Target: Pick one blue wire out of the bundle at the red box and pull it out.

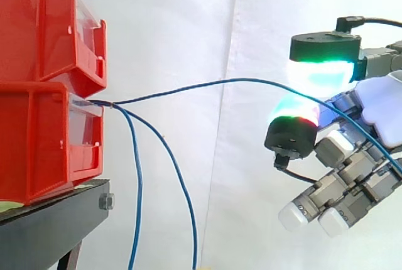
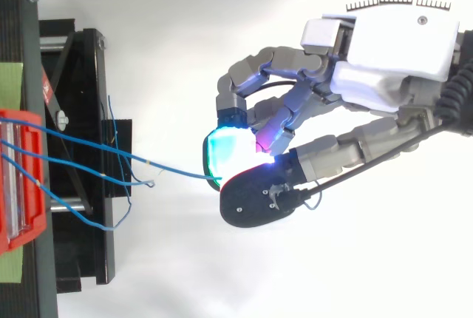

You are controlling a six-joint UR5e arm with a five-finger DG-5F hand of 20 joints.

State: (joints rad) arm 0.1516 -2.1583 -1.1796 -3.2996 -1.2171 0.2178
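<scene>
Hand (image 1: pixel 377 110) is standing well apart from the red box (image 1: pixel 34 151), out beyond the edge of the black stand (image 1: pixel 56 210) that the box openings are facing. Two glowing fingertips (image 1: pixel 317 72) are pressing together and pinching one blue wire (image 1: pixel 207 85) between them. The other fingers are lying loosely bent below and are holding nothing.

The pinched wire is leaving the bundle (image 1: pixel 112 103) at the lip of the lower box, just under the upper red box (image 1: pixel 38 37). It is running nearly level across the open gap to the hand in a shallow upward bow, so by my judgement it is not fully taut. Its free end is trailing past the pinch and down across the palm.

In the top view the same wire (image 2: pixel 174 170) is lying straight along the line from box to hand (image 2: pixel 399 44).

Two other blue wires (image 1: pixel 137 182) (image 1: pixel 183 188) are hanging down from the bundle, clear of the hand.

Judgement: the wire's long axis is pointing straight from box to hand, so the pull ought to go along that line, directly away from the box. Risk: the neighbouring wires, meeting at one point, may drag along.
</scene>
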